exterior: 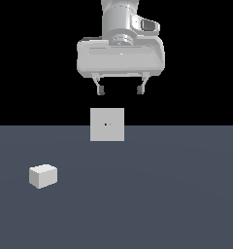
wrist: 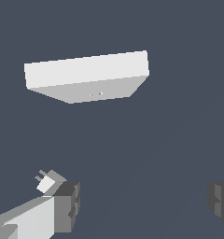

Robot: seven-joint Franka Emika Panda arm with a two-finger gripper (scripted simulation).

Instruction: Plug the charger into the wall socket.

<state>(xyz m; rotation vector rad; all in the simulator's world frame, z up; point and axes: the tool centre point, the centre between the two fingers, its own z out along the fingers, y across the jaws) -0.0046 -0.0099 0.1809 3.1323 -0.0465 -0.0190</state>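
The light-grey two-fingered gripper [exterior: 120,90] of the Panda arm is hanging high above the dark blue-grey floor [exterior: 176,194], with its short dark-tipped fingers [exterior: 101,90] pointing downward. The jaws are standing wide apart and released, and nothing is sitting between them.

The flat, upright, light-grey square wall socket plate [exterior: 107,124] is held above the floor directly below the gripper in the exterior view, well apart from it. A tiny dark and yellowish dot is showing at the centre of its face. In the wrist view the same plate [wrist: 88,75] is appearing as a thick slab seen from above, with two small yellowish marks on the shaded face.

The small, plain, off-white, box-shaped charger [exterior: 42,176] is resting on the floor toward the exterior view's left, nearer the camera than the socket and well apart from it. It is lying untouched, clear of the gripper. In the wrist view the charger [wrist: 48,182] is showing just beside one dark finger pad [wrist: 67,205], partly hidden by it, with two short prongs projecting from one end. The opposite finger pad [wrist: 220,201] is sitting at the far edge of that view.
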